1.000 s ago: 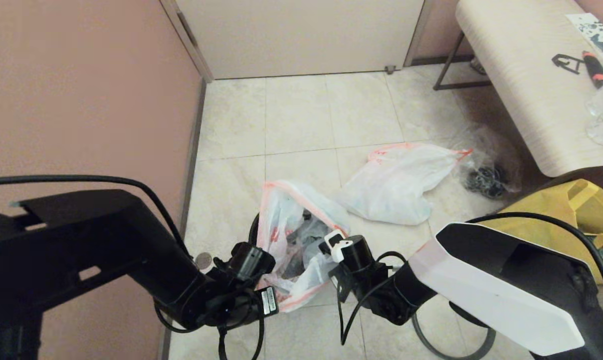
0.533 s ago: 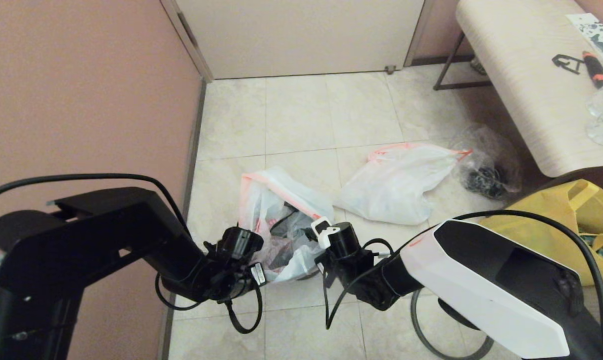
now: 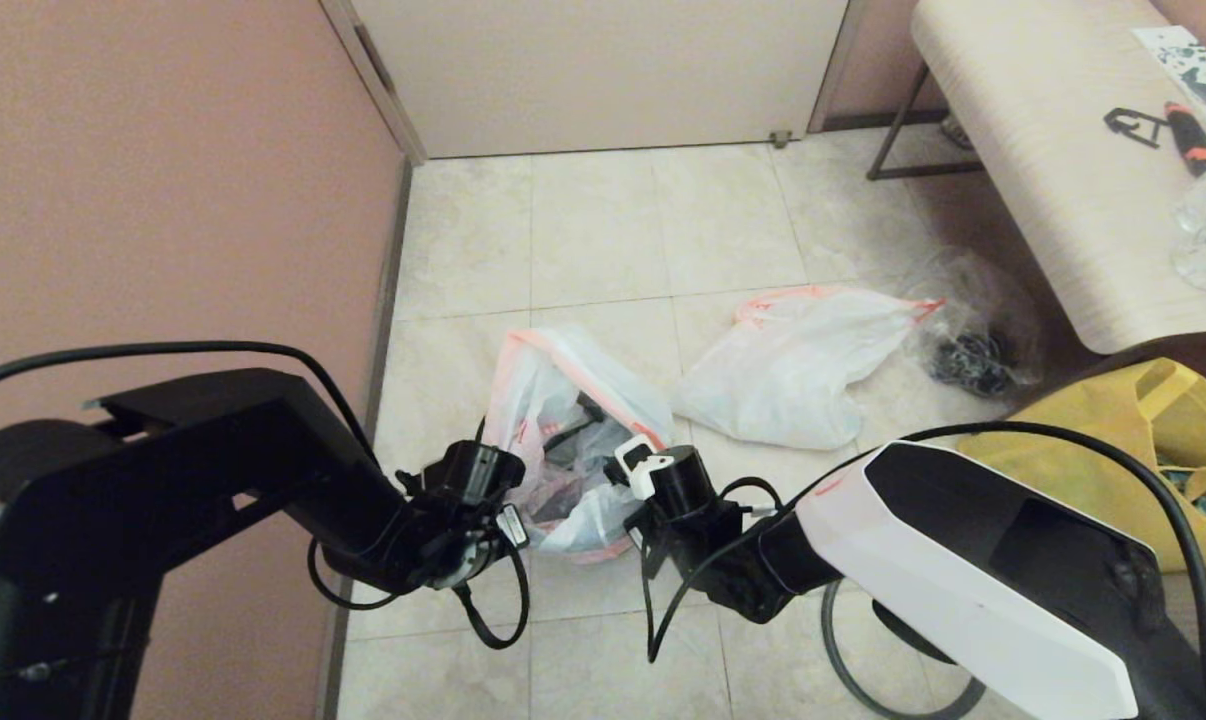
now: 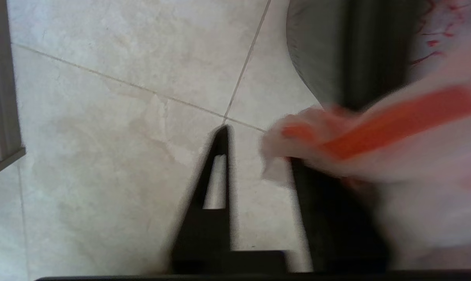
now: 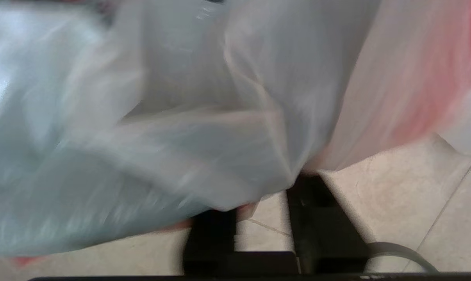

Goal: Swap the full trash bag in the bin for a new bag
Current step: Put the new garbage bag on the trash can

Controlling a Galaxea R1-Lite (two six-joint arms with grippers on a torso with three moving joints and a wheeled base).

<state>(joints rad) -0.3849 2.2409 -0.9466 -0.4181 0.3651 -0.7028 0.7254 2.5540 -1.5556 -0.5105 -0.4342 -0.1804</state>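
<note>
Both arms reach forward and down toward the floor, converging in front of the robot. The left gripper [image 4: 255,156] shows its two dark fingers [image 4: 216,183] parted with floor visible between them. The right gripper [image 5: 259,207] also has a gap between its fingers [image 5: 317,218]. Black cables loop from both wrists

The bin [image 4: 329,50] mostly hidden behind the blurred new bag [image 3: 573,420]

New bag [image 3: 573,440] draped open over the bin [image 4: 321,58], full trash bag [image 3: 793,365] slumped on tiles beside it
</note>
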